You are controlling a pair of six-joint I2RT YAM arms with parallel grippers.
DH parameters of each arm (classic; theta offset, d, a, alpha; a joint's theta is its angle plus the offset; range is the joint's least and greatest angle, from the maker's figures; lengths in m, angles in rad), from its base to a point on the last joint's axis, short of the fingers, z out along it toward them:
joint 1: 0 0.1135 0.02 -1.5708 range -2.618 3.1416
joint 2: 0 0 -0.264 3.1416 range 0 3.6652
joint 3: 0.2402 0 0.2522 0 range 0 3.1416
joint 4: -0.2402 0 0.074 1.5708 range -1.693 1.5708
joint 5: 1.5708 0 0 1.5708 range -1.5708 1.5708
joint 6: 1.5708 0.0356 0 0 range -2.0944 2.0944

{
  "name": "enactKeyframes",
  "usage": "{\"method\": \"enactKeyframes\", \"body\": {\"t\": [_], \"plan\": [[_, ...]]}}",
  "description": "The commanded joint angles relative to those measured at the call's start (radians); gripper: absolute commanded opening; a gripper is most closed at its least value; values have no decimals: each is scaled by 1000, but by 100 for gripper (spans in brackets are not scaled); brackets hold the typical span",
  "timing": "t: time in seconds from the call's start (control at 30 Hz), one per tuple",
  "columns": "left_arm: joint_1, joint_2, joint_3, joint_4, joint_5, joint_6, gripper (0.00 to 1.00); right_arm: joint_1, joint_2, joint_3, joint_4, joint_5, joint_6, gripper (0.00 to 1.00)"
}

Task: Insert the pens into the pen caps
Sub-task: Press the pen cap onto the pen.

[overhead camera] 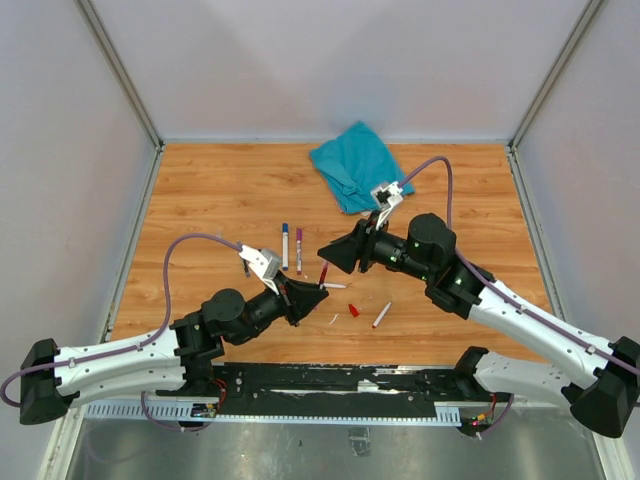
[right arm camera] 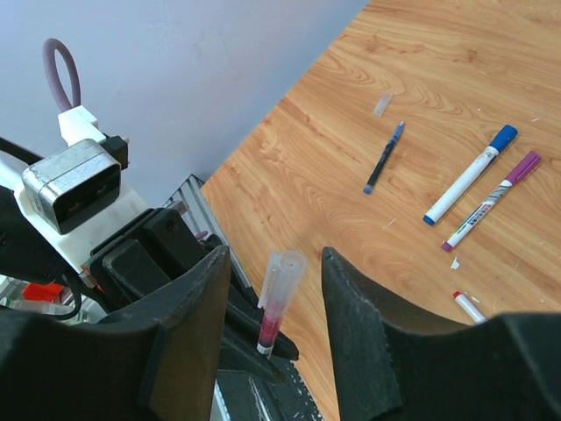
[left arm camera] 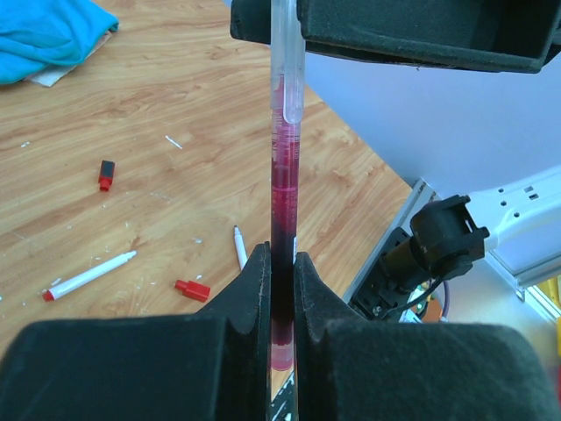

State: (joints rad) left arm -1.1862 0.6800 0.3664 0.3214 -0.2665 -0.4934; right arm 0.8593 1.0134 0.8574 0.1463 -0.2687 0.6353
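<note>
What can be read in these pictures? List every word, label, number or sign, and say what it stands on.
Nothing here is legible.
Purple pen: dark print along the barrel, too small to read.
Blue pen: no print can be made out.
Red pen in the left tool: no print shows.

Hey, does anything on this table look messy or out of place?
Small white scraps litter the middle of the wooden table, and a crumpled teal cloth lies at its far edge; both look like stray clutter.
</note>
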Motion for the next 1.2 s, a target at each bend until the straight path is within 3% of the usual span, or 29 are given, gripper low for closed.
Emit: {"method": "enactKeyframes", "body": {"t": [0.0,0.47,1.17], "plan": [[2,4,17,53,10,23,0,-10,8,26,39,-14,0,44],[2,1,41,30,-21,24,0,6,10,-13,13,-26,-21,2],[2,14,113,33,-26,62,1,171,4,-94,-172,139,-117,1]]}}
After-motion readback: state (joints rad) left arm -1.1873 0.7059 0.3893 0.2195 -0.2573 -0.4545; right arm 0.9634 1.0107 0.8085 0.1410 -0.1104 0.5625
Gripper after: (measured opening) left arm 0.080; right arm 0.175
